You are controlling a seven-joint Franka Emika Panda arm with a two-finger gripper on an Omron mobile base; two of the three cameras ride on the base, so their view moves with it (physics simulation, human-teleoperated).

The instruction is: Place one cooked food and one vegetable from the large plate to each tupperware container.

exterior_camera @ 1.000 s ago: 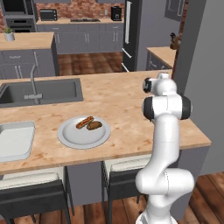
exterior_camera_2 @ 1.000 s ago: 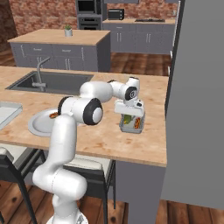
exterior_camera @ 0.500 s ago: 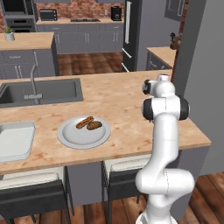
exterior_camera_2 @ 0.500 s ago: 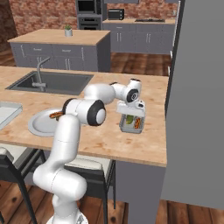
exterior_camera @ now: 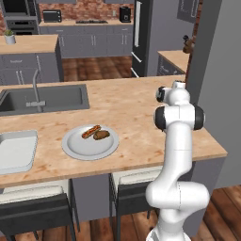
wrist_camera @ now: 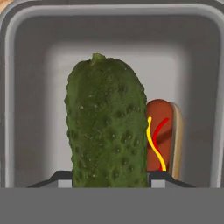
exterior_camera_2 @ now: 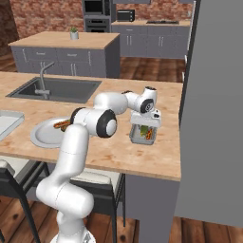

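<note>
My gripper (exterior_camera_2: 145, 124) is clamped on a bumpy green cucumber (wrist_camera: 107, 124), right over a small grey tray (wrist_camera: 26, 65) that already has a hot dog (wrist_camera: 159, 135). The round pale plate (exterior_camera: 75, 148), far off, has two brown foods; the other tray (exterior_camera: 16, 150) waits.

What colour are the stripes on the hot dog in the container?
Yellow and red stripes on the hot dog, clearest in the hand view.

Glossy white arm (exterior_camera: 177, 155), dark joint bands
</note>
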